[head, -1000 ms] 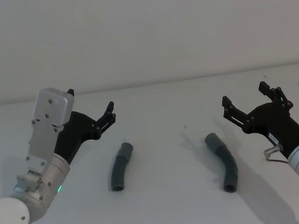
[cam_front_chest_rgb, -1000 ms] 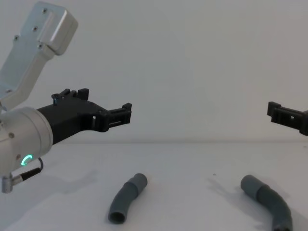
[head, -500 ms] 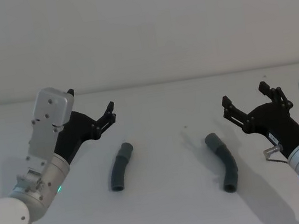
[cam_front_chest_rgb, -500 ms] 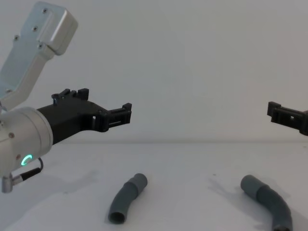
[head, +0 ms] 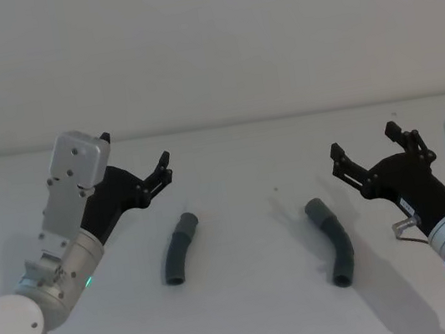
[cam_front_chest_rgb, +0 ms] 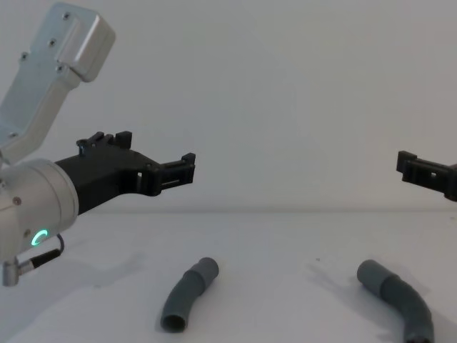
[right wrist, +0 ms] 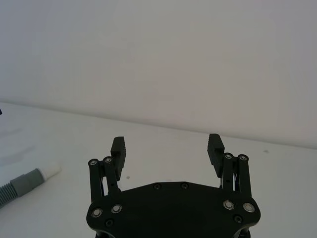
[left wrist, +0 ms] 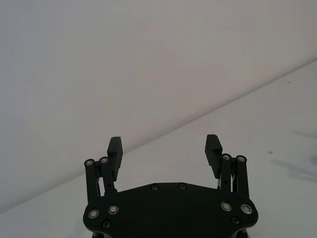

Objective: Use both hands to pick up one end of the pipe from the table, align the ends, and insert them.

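Released left pincer [head: 135, 150] and right pincer [head: 364, 140] hover apart; pipe pieces [head: 179, 248] lie between them.

Plain pale wall [head: 203, 43], tiny dark speck [head: 275, 190]

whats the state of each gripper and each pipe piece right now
Black plastic two-fingered left gripper: open, empty, raised above the plain white table.
Black plastic two-fingered right gripper: open, empty, raised above the table.
Curved dark grey ribbed left pipe piece: lying on the table, ungripped.
Curved dark grey ribbed right pipe piece: lying on the table, ungripped, apart from the left pipe piece, not joined.
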`<act>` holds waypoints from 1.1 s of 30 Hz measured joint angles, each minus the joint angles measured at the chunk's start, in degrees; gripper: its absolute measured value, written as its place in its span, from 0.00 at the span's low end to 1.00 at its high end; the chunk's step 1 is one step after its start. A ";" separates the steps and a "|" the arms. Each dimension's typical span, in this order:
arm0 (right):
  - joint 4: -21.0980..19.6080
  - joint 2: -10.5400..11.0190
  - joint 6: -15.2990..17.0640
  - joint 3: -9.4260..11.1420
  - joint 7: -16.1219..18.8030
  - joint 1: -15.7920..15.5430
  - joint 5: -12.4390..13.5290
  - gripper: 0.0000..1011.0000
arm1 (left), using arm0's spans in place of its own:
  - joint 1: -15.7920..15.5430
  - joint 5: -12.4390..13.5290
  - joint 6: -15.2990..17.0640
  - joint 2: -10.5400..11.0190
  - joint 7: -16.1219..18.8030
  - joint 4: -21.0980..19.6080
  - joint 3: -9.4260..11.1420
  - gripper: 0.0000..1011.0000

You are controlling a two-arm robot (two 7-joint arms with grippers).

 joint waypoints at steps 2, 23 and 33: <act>0.00 0.00 0.00 0.00 0.00 0.00 0.00 0.99 | 0.00 0.00 0.00 0.00 0.00 0.00 0.00 0.99; 0.00 0.00 0.00 0.00 0.00 0.00 0.00 0.99 | 0.00 0.00 0.00 0.00 0.00 0.00 0.00 0.99; 0.00 0.00 0.00 0.00 0.00 0.00 0.00 0.99 | 0.00 0.00 0.00 0.00 0.00 0.00 0.00 0.99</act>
